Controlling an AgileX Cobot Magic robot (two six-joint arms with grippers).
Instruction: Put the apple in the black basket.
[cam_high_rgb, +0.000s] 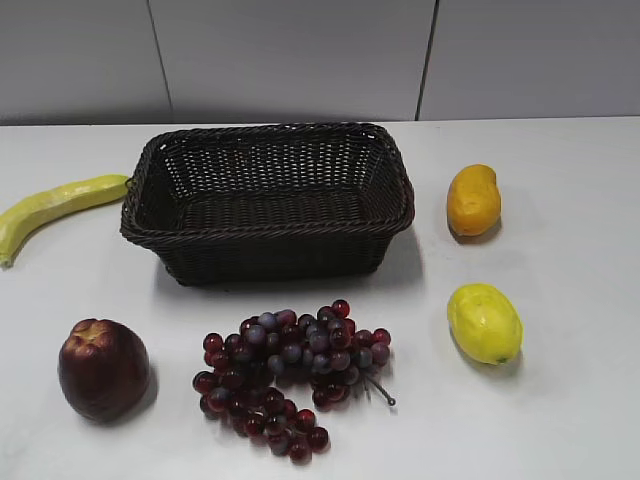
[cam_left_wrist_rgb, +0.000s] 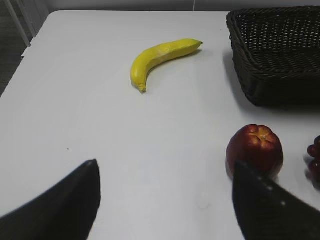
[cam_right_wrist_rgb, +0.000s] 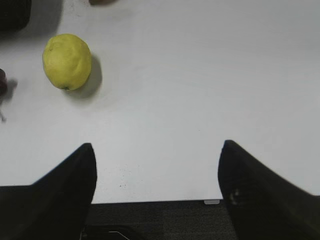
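The dark maroon apple (cam_high_rgb: 102, 368) sits on the white table at the front left, upright with its lumpy tan top up. It also shows in the left wrist view (cam_left_wrist_rgb: 255, 149), just beyond my right finger. The black basket (cam_high_rgb: 270, 225) stands empty at the back middle; its corner shows in the left wrist view (cam_left_wrist_rgb: 280, 55). My left gripper (cam_left_wrist_rgb: 165, 170) is open and empty, well above bare table to the left of the apple. My right gripper (cam_right_wrist_rgb: 156, 152) is open and empty over the table's front edge. Neither gripper shows in the exterior view.
A bunch of dark red grapes (cam_high_rgb: 290, 375) lies right of the apple. A banana (cam_high_rgb: 55, 205) lies left of the basket, also in the left wrist view (cam_left_wrist_rgb: 160, 57). A mango (cam_high_rgb: 473, 200) and a lemon (cam_high_rgb: 484, 322), also in the right wrist view (cam_right_wrist_rgb: 67, 61), lie on the right.
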